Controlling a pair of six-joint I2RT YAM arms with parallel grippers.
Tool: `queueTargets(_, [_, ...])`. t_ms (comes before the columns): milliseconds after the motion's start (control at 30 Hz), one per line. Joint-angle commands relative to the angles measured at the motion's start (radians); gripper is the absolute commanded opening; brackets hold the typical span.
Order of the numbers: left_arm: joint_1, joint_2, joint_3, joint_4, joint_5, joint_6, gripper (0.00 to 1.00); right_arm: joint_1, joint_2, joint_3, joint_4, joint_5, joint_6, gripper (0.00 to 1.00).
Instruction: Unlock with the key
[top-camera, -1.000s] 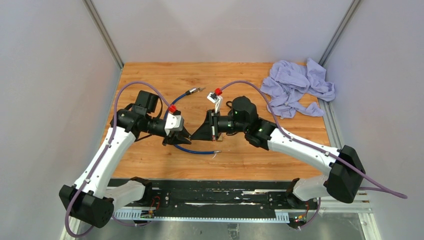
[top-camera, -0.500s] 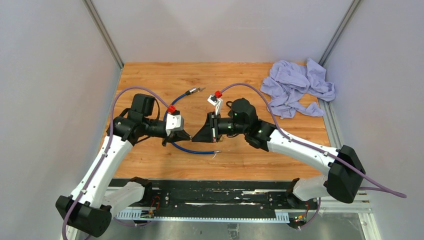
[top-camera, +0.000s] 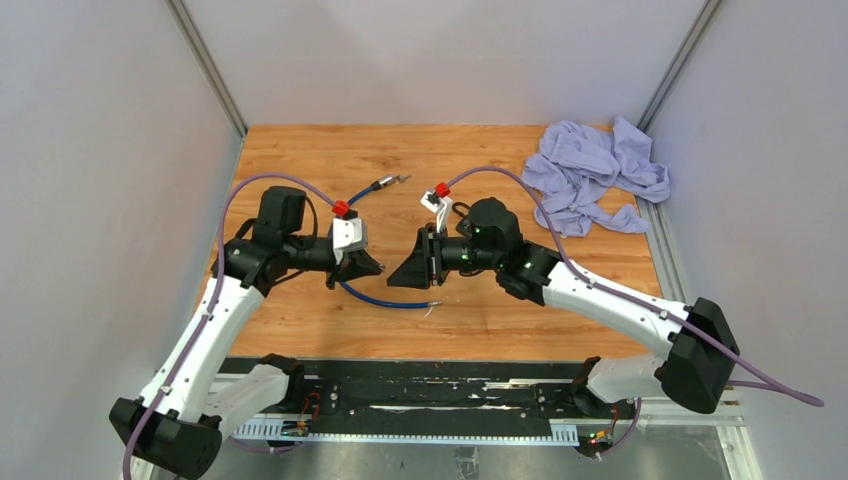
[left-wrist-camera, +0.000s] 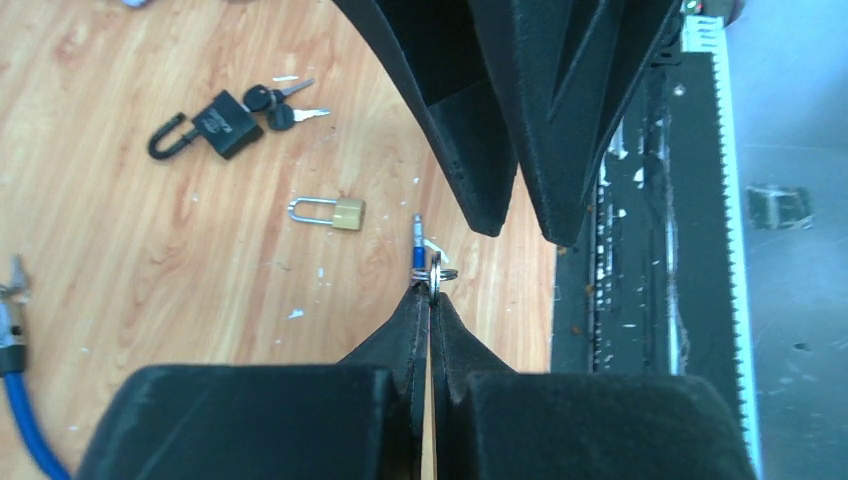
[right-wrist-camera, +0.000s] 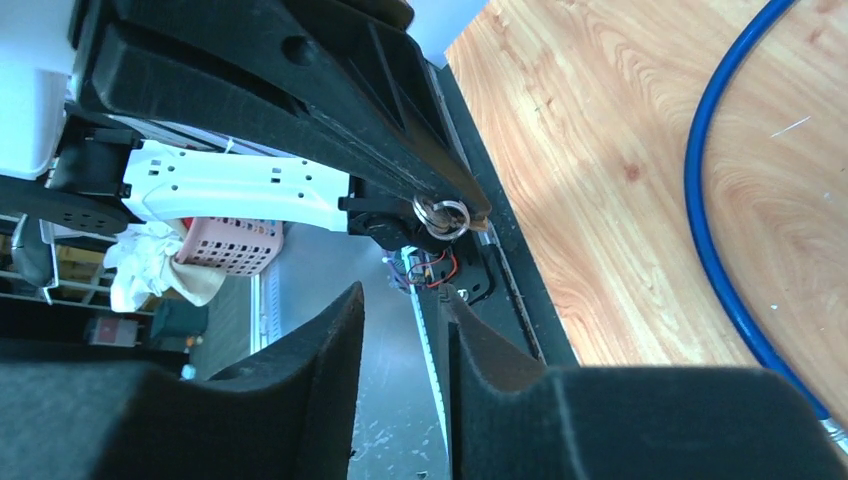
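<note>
My left gripper (top-camera: 373, 268) is shut on the key's metal ring (left-wrist-camera: 440, 270), which sticks out of its fingertips (left-wrist-camera: 415, 310); the key's blade is hidden between the pads. The right wrist view shows the same ring (right-wrist-camera: 441, 215) at the tip of the left fingers. My right gripper (top-camera: 396, 277) faces the left one a short way off, open (right-wrist-camera: 405, 300) with nothing between its fingers. A small brass padlock (left-wrist-camera: 335, 212) lies shut on the wooden table. A black padlock (left-wrist-camera: 218, 125) with keys beside it lies farther off.
A blue cable (top-camera: 385, 300) curves across the table (top-camera: 300, 160) under both grippers, its metal end (left-wrist-camera: 417, 240) just below the ring. A crumpled lilac cloth (top-camera: 592, 175) lies at the back right. The black base rail (top-camera: 420, 385) runs along the near edge.
My left gripper has closed on the key's ring and shifted slightly back. My right gripper, shut a moment ago, has opened and let go, drawing a little to the right.
</note>
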Motion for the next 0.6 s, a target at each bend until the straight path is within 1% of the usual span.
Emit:
queueTargets(0, [-0.009,0.045,0.039,0.018,0.063,-0.205,0.00,-0.010,-0.033,0.039,-0.020,0.043,-0.085,0.34])
queueTargets(100, [-0.009,0.080,0.050,0.017,0.137,-0.310,0.00,-0.010,-0.028,0.047,-0.026,0.071,-0.111,0.35])
queueTargets(200, [-0.009,0.089,0.045,0.018,0.156,-0.367,0.00,-0.010,-0.019,0.058,-0.035,0.090,-0.131,0.35])
queueTargets(267, [-0.009,0.084,0.038,0.014,0.161,-0.378,0.00,-0.010,-0.012,0.063,-0.038,0.098,-0.139,0.33])
queueTargets(400, [-0.009,0.074,0.027,0.002,0.166,-0.378,0.00,-0.010,-0.001,0.077,-0.060,0.099,-0.157,0.26])
queueTargets(567, [-0.009,0.078,0.024,-0.006,0.175,-0.390,0.00,-0.010,0.013,0.102,-0.092,0.096,-0.185,0.25])
